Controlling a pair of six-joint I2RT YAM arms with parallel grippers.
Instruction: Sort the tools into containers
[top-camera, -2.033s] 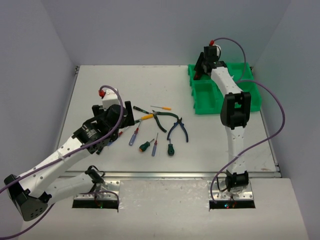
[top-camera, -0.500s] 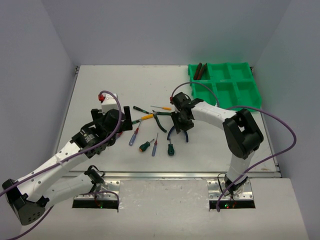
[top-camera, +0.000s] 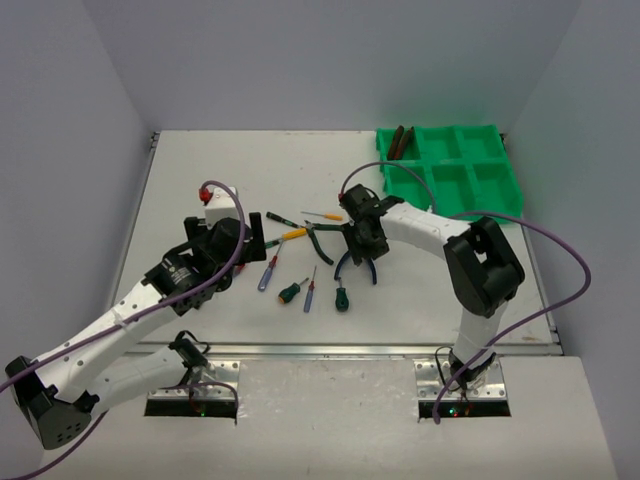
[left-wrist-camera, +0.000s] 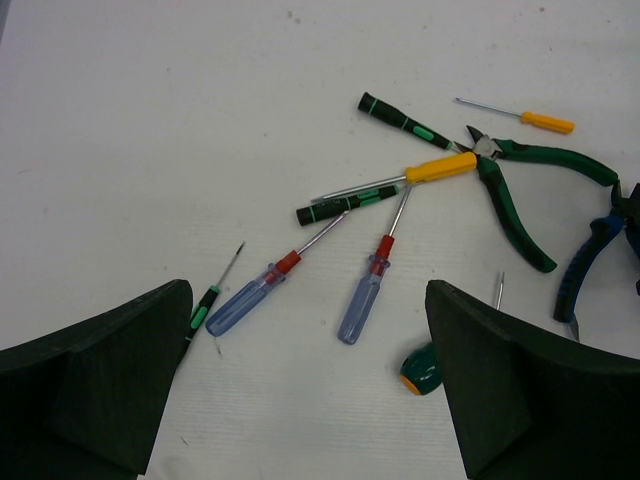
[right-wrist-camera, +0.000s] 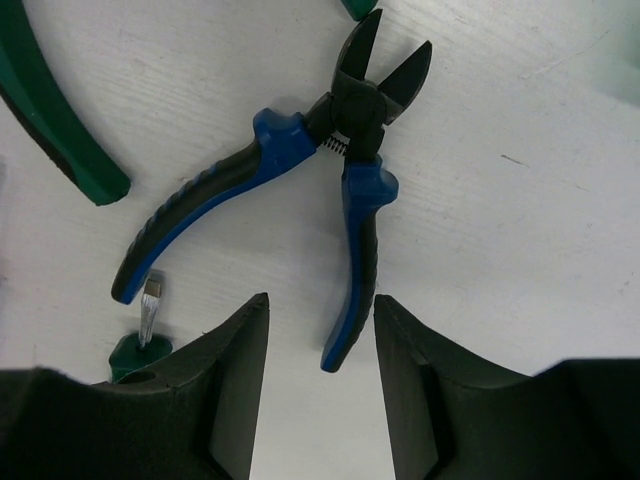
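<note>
Blue-handled pliers (top-camera: 357, 268) lie spread on the table. My right gripper (top-camera: 361, 246) hangs low over them, open, and in the right wrist view (right-wrist-camera: 320, 305) one blue handle (right-wrist-camera: 352, 290) ends between the fingers. My left gripper (top-camera: 252, 238) is open and empty above the screwdrivers. In the left wrist view (left-wrist-camera: 308, 300) two blue-handled screwdrivers (left-wrist-camera: 362, 300) lie with their handles toward the gap between its fingers. Green-handled pliers (left-wrist-camera: 520, 190) and a yellow-handled screwdriver (left-wrist-camera: 440, 167) lie beyond them. The green tray (top-camera: 495, 185) stands at the far right, with red-black pliers (top-camera: 400, 140) in its far left compartment.
Stubby green screwdrivers (top-camera: 289, 292) (top-camera: 341, 297) and a thin blue one (top-camera: 309, 293) lie near the front. A small orange screwdriver (top-camera: 325, 215) and a green-black one (top-camera: 280, 219) lie further back. Walls enclose the table on three sides.
My right arm has swung from the tray's far left compartment, leaving the red-black pliers there, down to the blue pliers. My left gripper has shifted slightly over the screwdrivers.
</note>
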